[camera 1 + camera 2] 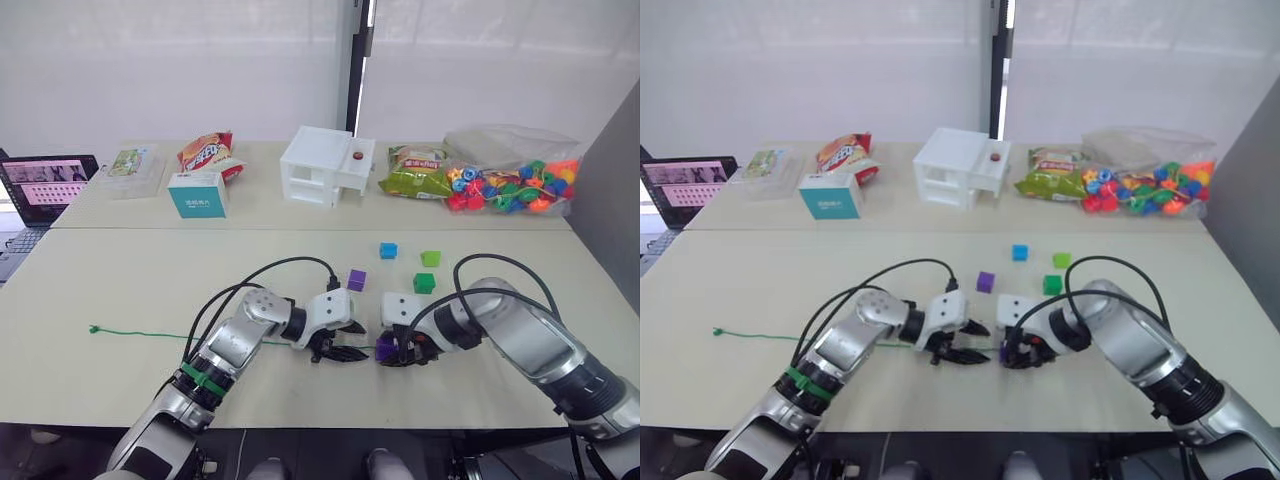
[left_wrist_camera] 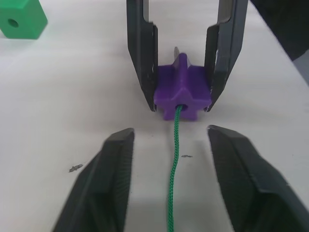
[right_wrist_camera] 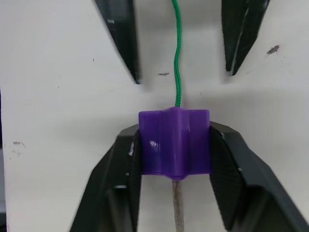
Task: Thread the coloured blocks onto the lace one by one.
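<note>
Near front edge of table point(image 1: 120, 290), your right gripper point(image 3: 175, 145) is clenching purple block point(image 3: 175, 142), lace point(image 2: 173, 159) already running through, grey tip point(image 3: 177, 208) poking out. Left gripper point(image 2: 169, 183) is hanging released astride cord. Lace looks limp; take stiff tip. Block looks light, hard, likely slippery.

Robot lab/test room: two pale tables point(image 1: 120, 290) pushed together, white curtain wall point(image 1: 180, 70) behind. Far beyond the grippers: laptop point(image 1: 45, 187), snack bags point(image 1: 207, 153), white drawer unit point(image 1: 327, 166), bag of beads point(image 1: 510, 185) staged as props.
</note>
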Action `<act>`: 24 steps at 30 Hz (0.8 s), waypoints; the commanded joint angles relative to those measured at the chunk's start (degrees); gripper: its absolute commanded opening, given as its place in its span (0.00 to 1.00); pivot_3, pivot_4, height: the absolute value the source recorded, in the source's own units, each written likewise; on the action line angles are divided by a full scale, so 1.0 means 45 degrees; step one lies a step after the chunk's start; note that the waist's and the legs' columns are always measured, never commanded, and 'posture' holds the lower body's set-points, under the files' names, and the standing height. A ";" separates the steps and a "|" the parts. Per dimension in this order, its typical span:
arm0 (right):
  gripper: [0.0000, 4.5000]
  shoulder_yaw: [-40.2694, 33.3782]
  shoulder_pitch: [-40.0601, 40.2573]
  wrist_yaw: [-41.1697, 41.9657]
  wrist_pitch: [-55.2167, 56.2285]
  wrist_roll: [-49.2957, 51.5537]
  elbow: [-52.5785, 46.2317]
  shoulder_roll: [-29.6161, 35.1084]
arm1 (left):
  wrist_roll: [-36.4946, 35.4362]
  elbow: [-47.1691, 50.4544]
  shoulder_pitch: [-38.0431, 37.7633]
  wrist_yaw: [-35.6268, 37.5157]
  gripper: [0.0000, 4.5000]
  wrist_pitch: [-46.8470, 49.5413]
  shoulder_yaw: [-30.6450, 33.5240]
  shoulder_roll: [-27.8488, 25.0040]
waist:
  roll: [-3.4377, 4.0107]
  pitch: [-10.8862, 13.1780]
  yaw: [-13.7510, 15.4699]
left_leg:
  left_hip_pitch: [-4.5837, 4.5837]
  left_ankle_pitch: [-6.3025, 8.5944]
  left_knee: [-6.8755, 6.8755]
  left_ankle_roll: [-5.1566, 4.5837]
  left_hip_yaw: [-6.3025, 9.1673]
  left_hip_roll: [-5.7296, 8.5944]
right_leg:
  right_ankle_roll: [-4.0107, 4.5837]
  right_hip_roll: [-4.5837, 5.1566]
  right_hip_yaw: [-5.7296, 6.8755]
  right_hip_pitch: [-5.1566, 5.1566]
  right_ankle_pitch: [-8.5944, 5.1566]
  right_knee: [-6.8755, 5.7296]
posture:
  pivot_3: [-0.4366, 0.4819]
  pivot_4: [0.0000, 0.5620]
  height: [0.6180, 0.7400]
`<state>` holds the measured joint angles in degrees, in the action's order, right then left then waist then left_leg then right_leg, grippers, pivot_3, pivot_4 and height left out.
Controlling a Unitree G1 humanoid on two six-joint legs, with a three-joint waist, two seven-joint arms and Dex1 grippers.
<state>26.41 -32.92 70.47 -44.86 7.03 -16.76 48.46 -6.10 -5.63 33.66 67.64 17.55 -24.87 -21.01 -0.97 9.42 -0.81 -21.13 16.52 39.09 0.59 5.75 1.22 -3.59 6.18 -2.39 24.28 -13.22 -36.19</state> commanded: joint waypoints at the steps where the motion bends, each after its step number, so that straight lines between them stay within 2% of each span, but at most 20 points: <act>1: 0.77 -0.1392 0.0155 -0.0085 -0.0183 0.0612 -0.0645 0.0517 | -0.0235 0.0486 -0.0101 -0.0103 0.92 -0.0083 0.0071 0.0211 | 0.0000 0.0000 0.0032 | -0.0002 0.0000 0.0000 0.0000 0.0000 0.0000 | 0.0000 0.0000 0.0000 0.0000 0.0000 0.0002 | 0.48 0.27 1.00; 2: 0.84 -0.1606 0.0225 -0.0080 -0.0226 0.0716 -0.0733 0.0685 | -0.0234 0.0422 -0.0097 -0.0169 1.00 -0.0093 0.0078 0.0294 | 0.0000 0.0000 0.0064 | -0.0005 0.0000 0.0005 0.0001 0.0000 0.0003 | -0.0001 0.0002 0.0000 0.0000 0.0000 0.0002 | 0.48 0.27 1.00; 4: 0.99 -0.1951 0.0482 -0.0054 -0.0230 0.0897 -0.0979 0.1087 | -0.0256 0.0285 -0.0057 -0.0142 1.00 -0.0102 0.0019 0.0446 | 0.0000 0.0000 0.0070 | -0.0011 0.0000 0.0012 0.0000 0.0000 0.0009 | -0.0005 0.0009 0.0000 -0.0003 0.0003 0.0008 | 0.48 0.27 1.00; 12: 1.00 -0.3451 0.2255 -0.0353 -0.0767 0.1509 -0.2182 0.2896 | 0.0049 -0.1118 0.0526 -0.0280 1.00 -0.0920 -0.0439 0.1744 | -0.0004 0.0002 0.0058 | -0.0009 0.0003 0.0012 -0.0005 -0.0007 0.0010 | -0.0007 0.0008 -0.0002 -0.0007 0.0003 0.0007 | 0.48 0.27 1.00; 18: 1.00 -0.3950 0.2908 -0.1050 -0.1274 0.1787 -0.2723 0.2896 | 0.0492 -0.1927 0.0844 -0.0431 1.00 -0.1432 -0.0741 0.2230 | -0.0004 0.0002 0.0007 | -0.0003 0.0004 0.0010 -0.0007 -0.0009 0.0009 | -0.0006 0.0007 -0.0003 -0.0008 0.0003 0.0002 | 0.48 0.27 1.00; 21: 1.00 -0.3615 0.3129 -0.1505 -0.0887 0.1324 -0.2739 0.3007 | 0.0523 -0.2098 0.0931 -0.0317 1.00 -0.1462 -0.0763 0.2259 | -0.0004 0.0003 0.0024 | -0.0007 0.0003 0.0013 -0.0007 -0.0007 0.0010 | -0.0007 0.0007 -0.0003 -0.0009 0.0003 0.0004 | 0.48 0.27 1.00; 22: 1.00 -0.3527 0.3148 -0.1640 -0.0773 0.1228 -0.2673 0.2968 | 0.0554 -0.2123 0.0970 -0.0228 0.88 -0.1433 -0.0819 0.2238 | -0.0004 0.0003 0.0025 | -0.0007 0.0003 0.0015 -0.0006 -0.0007 0.0010 | -0.0007 0.0008 -0.0003 -0.0011 0.0003 0.0005 | 0.48 0.27 1.00; 24: 1.00 -0.3382 0.3202 -0.1766 -0.0542 0.1102 -0.2565 0.2923 | 0.0640 -0.2159 0.1039 -0.0106 0.75 -0.1416 -0.0940 0.2197 | -0.0004 0.0002 0.0025 | -0.0006 0.0003 0.0016 -0.0006 -0.0007 0.0010 | -0.0008 0.0008 -0.0002 -0.0010 0.0003 0.0004 | 0.48 0.27 1.00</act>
<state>11.06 -18.65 63.28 -49.07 12.72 -27.85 61.30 -3.66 -16.16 37.20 66.36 12.28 -28.40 -11.37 -0.98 9.43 -0.70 -21.15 16.53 39.16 0.56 5.72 1.26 -3.63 6.21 -2.40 24.24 -13.21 -36.17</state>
